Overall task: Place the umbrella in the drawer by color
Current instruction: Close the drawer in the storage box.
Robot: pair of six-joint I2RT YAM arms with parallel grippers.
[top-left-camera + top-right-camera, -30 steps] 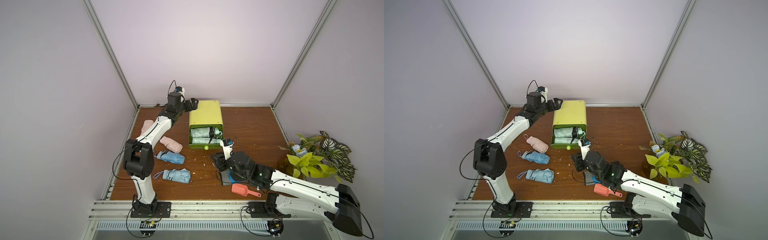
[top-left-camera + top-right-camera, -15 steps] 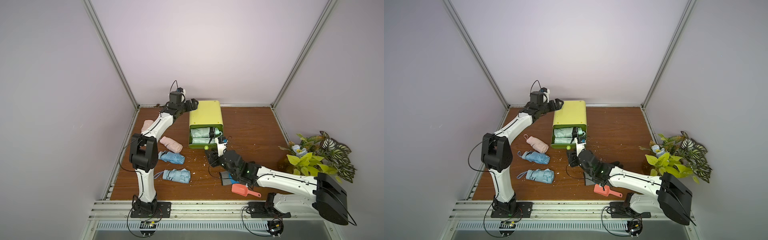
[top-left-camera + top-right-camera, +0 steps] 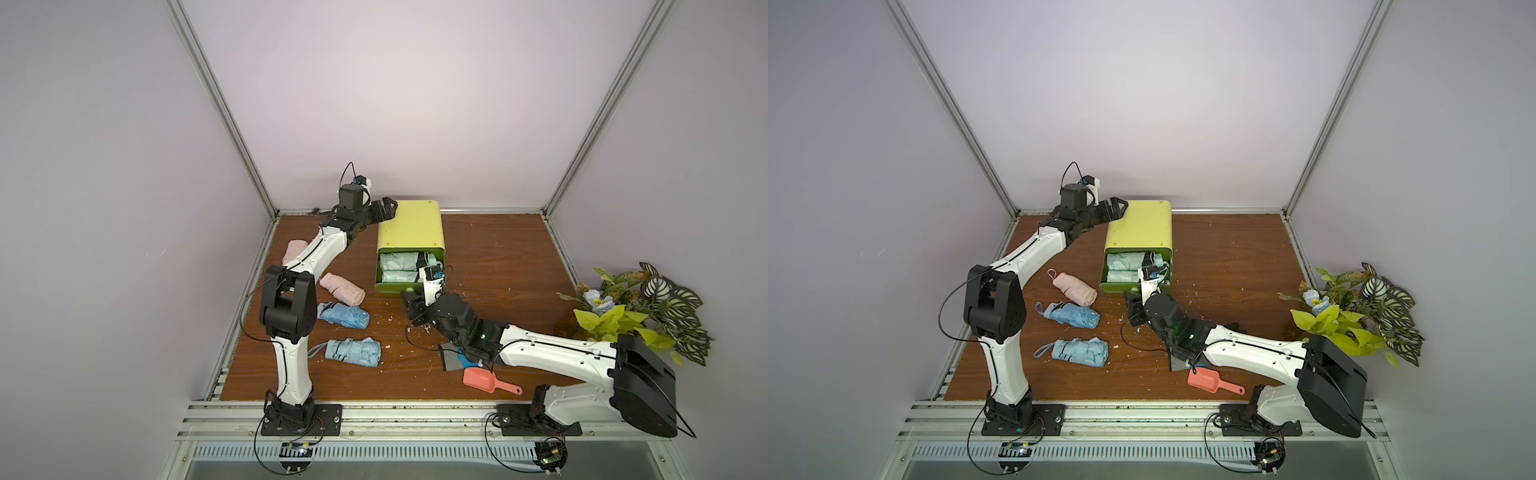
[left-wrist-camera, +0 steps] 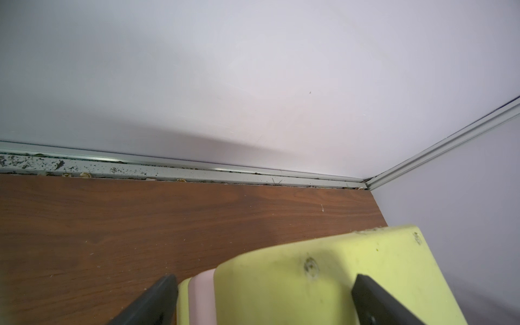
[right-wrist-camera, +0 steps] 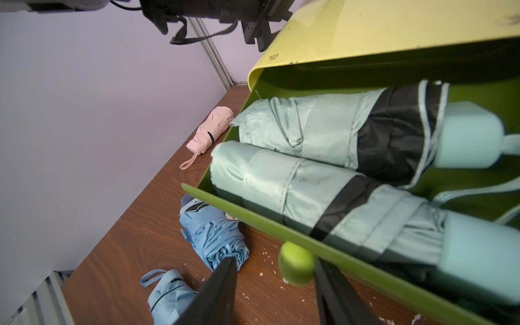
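The yellow-green cabinet [image 3: 409, 228] stands at the back, its green drawer [image 3: 388, 286] pulled out with two mint umbrellas [image 5: 309, 126] lying inside. My right gripper [image 5: 275, 261] is open at the drawer's front, with the round green knob [image 5: 295, 264] between its fingers and a gap on one side. My left gripper [image 4: 266, 281] is open, its fingers straddling the cabinet's rear corner [image 4: 323, 281]. On the table to the left lie two pink umbrellas [image 3: 343, 289] [image 3: 296, 249] and two blue umbrellas [image 3: 345, 314] [image 3: 353, 351].
A pink scoop [image 3: 482, 380] and a grey cloth [image 3: 451, 359] lie under my right arm near the front edge. A leafy plant [image 3: 636, 311] stands at the right wall. White crumbs dot the wooden table [image 3: 498, 266]. The back wall is close behind the cabinet.
My right arm has reached left and forward, bringing its gripper to the drawer's knob. The left gripper has stayed at the cabinet's back corner.
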